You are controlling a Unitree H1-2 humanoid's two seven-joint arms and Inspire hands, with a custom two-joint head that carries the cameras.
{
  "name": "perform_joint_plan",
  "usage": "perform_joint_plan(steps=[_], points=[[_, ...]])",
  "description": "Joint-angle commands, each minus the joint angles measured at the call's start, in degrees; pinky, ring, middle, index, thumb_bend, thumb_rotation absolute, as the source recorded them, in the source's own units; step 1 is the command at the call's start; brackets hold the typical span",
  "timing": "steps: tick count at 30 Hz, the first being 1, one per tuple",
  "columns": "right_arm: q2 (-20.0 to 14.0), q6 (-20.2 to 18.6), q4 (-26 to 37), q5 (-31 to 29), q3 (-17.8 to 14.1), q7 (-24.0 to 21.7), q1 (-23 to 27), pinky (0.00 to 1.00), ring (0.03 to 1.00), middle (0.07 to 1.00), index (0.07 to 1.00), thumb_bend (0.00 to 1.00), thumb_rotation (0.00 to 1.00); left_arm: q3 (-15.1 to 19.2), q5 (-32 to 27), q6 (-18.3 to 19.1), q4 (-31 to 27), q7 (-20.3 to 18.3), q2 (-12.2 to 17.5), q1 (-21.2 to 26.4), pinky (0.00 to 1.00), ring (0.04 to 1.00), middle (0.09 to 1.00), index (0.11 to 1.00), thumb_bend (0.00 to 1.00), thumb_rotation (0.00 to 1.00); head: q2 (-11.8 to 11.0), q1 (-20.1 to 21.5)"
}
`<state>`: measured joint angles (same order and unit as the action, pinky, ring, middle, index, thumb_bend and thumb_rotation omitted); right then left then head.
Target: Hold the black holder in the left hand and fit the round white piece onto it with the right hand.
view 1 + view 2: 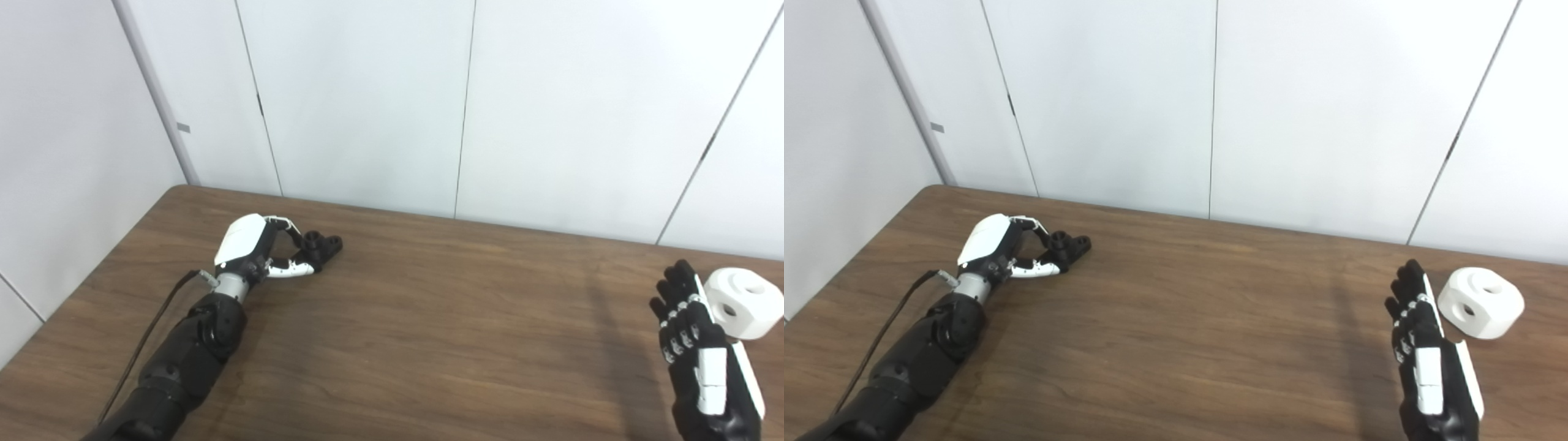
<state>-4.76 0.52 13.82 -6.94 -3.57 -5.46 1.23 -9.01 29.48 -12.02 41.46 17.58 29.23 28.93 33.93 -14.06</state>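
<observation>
Already the black holder (318, 245) is pinched on the table by the left hand (257, 248) at left; at lower right, the round white piece (1481, 302) lies ungrasped beside the open right hand (1427, 355); fitting remains.

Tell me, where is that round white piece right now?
The round white piece sits on the table at the far right, just beyond the open right hand, which is not holding it.

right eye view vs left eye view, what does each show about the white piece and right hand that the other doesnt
Only the right eye view shows a gap of bare table between the right hand and the round white piece. Only the left eye view has the fingers overlapping the piece's near edge. Both show the right hand open beside the piece, and the left hand closing around the black holder.
</observation>
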Motion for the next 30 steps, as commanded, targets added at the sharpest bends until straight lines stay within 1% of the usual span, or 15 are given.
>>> perform_joint_plan(steps=[1, 6, 10, 12, 18, 22, 25, 30], points=[[-0.1, 2.64, 2.0, 0.04, -0.31, 0.41, 1.62, 1.0, 1.0, 1.0, 1.0, 0.69, 0.96, 0.47, 0.37, -1.02, -1.46, 0.71, 1.4, 1.92, 0.91, 0.846, 0.697, 0.484, 0.52, 0.05, 0.15, 0.04], [-0.27, 1.75, 2.81, 0.19, -0.3, 0.51, 1.85, 1.0, 1.0, 1.0, 1.0, 0.69, 0.96, -0.58, 0.94, -2.22, -1.25, -0.36, 1.75, 2.07, 0.92, 0.861, 0.709, 0.484, 0.52, 0.05, 0.21, 0.18], [-0.38, 1.07, 3.47, 0.69, -0.2, 0.72, 2.01, 1.0, 1.0, 1.0, 1.0, 0.7, 0.96, -1.65, 1.19, -3.18, -3.3, -1.85, 1.86, 1.21, 0.93, 0.869, 0.711, 0.484, 0.52, 0.05, 0.45, 1.0], [-0.58, 0.89, 3.71, 0.71, -0.16, 0.65, 2.07, 1.0, 1.0, 1.0, 1.0, 0.7, 0.96, -1.99, 1.06, -2.99, -5.15, -3.24, 1.9, 0.41, 0.94, 0.875, 0.715, 0.485, 0.52, 0.05, 0.68, 1.47], [-1.15, 0.32, 3.97, 0.41, -0.48, 0.84, 2.68, 1.0, 1.0, 1.0, 1.0, 0.68, 0.97, -2.06, -0.62, -1.15, -12.29, -9.68, 1.32, -2.49, 0.92, 0.871, 0.72, 0.484, 0.52, 0.05, 1.09, 2.27], [-1.44, -0.11, 3.73, 0.31, -0.62, 0.91, 3.41, 1.0, 1.0, 1.0, 1.0, 0.69, 0.96, -1.97, -2.06, -0.17, -16.8, -13.65, 0.41, -4.49, 0.93, 0.877, 0.728, 0.484, 0.52, 0.05, 1.3, 2.94], [-1.63, -0.42, 3.78, 0.23, -0.58, 0.78, 3.88, 1.0, 1.0, 1.0, 1.0, 0.72, 0.95, -2.43, -2.28, -0.48, -19.68, -15.95, 0.02, -5.68, 0.94, 0.889, 0.73, 0.484, 0.52, 0.05, 1.42, 3.96], [-1.49, -0.76, 4.11, 0.26, -0.42, 0.96, 4.43, 1.0, 1.0, 1.0, 1.0, 0.7, 0.95, -2.78, -2.55, 0.09, -24.15, -18.69, -0.97, -7.49, 0.95, 0.898, 0.726, 0.484, 0.52, 0.05, 1.66, 5.25]])
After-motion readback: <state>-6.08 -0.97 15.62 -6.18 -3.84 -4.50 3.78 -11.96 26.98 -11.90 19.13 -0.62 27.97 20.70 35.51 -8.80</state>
